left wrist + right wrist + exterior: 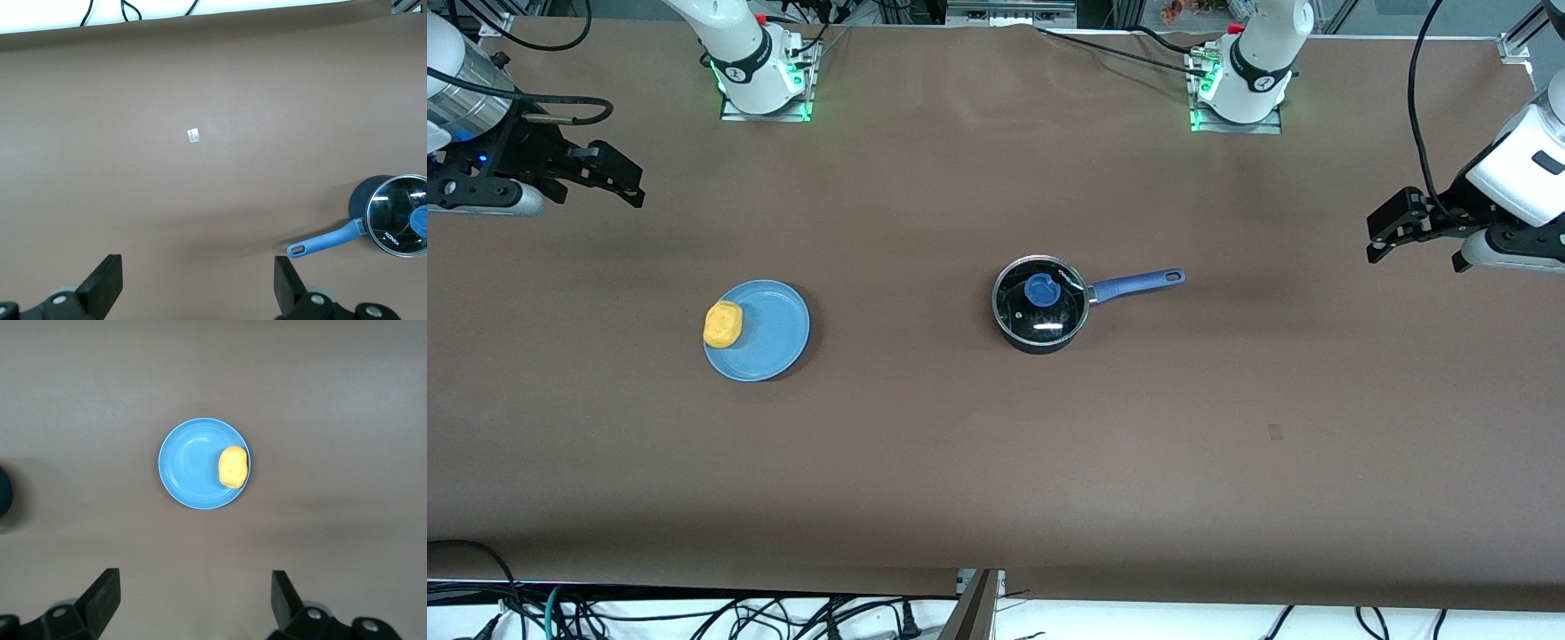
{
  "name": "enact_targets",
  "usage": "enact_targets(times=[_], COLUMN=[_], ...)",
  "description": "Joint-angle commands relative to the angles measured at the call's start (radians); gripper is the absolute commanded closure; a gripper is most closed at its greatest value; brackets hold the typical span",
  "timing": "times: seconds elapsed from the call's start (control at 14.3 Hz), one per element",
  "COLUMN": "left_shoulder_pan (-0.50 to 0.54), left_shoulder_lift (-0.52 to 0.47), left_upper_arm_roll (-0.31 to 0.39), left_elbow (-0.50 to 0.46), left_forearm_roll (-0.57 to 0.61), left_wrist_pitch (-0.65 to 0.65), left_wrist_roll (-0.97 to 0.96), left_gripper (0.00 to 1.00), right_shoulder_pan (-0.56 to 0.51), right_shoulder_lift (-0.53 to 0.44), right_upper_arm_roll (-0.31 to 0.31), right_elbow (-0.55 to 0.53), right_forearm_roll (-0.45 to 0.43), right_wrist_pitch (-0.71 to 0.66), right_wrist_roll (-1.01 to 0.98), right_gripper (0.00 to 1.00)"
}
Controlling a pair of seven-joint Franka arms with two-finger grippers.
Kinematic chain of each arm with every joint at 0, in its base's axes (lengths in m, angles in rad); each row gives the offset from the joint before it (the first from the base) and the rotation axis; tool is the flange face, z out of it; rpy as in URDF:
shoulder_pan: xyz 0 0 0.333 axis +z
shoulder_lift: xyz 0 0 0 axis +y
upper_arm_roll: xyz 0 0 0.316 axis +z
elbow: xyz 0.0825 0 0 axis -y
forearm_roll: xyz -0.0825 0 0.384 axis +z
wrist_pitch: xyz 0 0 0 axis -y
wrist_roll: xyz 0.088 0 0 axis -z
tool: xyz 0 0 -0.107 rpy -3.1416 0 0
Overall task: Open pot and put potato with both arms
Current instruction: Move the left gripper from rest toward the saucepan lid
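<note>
The black pot (1040,305) stands mid-table with its glass lid and blue knob (1040,288) on it; its blue handle (1134,284) points toward the left arm's end. It also shows in the left wrist view (393,215). The yellow potato (723,324) lies on the rim of a light-blue plate (769,333), toward the right arm's end; it also shows in the right wrist view (233,467). My left gripper (1378,234) hangs open and empty over the table's left-arm end (198,280). My right gripper (630,182) hangs open and empty over the right-arm end (193,597).
The brown table (996,462) carries a small pale mark (193,136) and a faint patch (1275,432). Cables run along the table's edge nearest the front camera (694,613). The arm bases (765,80) stand at the table's farthest edge.
</note>
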Motion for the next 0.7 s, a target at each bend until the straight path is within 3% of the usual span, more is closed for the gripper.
enact_targets(times=[0.0,0.49,0.63], left_shoulder_pan=[0.003,-0.023,-0.034], left_shoulder_lift=[0.011,0.024,0.022], left_upper_arm_roll=[-0.006,-0.014,-0.053], left_elbow=[0.026,0.020,0.009], left_forearm_roll=[-0.014,-0.026,-0.028], left_wrist_pitch=[-0.009,-0.010,-0.018], left_wrist_roll=[0.020,-0.071,-0.151], left_gripper=[0.00,0.00,0.00], right_shoulder_pan=[0.001,0.001,0.001], right_shoulder_lift=[0.004,0.004,0.004], right_upper_arm_roll=[0.001,0.001,0.001], right_elbow=[0.017,0.015,0.015], right_forearm_roll=[0.000,0.000,0.000], right_wrist_pitch=[-0.004,-0.004,-0.004], right_wrist_roll=[-0.003,-0.003,-0.003], right_gripper=[0.00,0.00,0.00])
